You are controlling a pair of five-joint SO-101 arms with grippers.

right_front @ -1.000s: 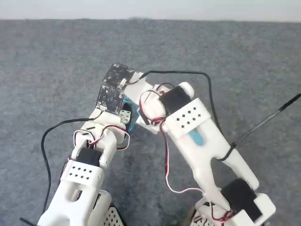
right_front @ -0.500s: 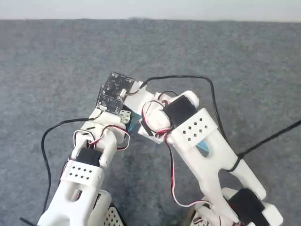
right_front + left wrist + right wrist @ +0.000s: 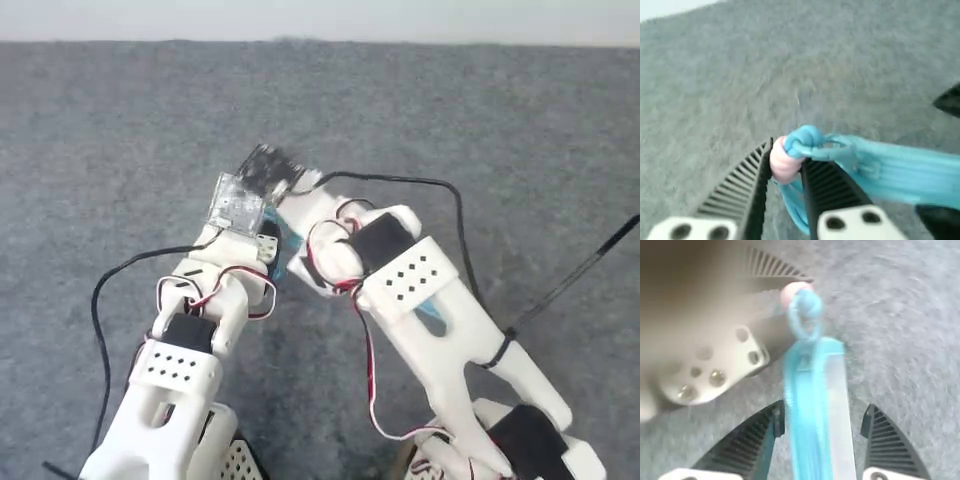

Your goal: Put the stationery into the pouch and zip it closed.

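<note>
Left claw (image 3: 786, 167) tight on pink pull (image 3: 782, 159) at pouch (image 3: 900, 172) end, carpet (image 3: 740, 75) beyond.

Your worktop (image 3: 480, 120): one grey, felt-like cover from side to side.
You see the same grey nap under both wrist views. At the near edge an arm's perforated base plate (image 3: 235, 462) sits on it, with a black cable (image 3: 97, 330) looping just beside. The far edge meets a pale wall (image 3: 320, 18).
</note>
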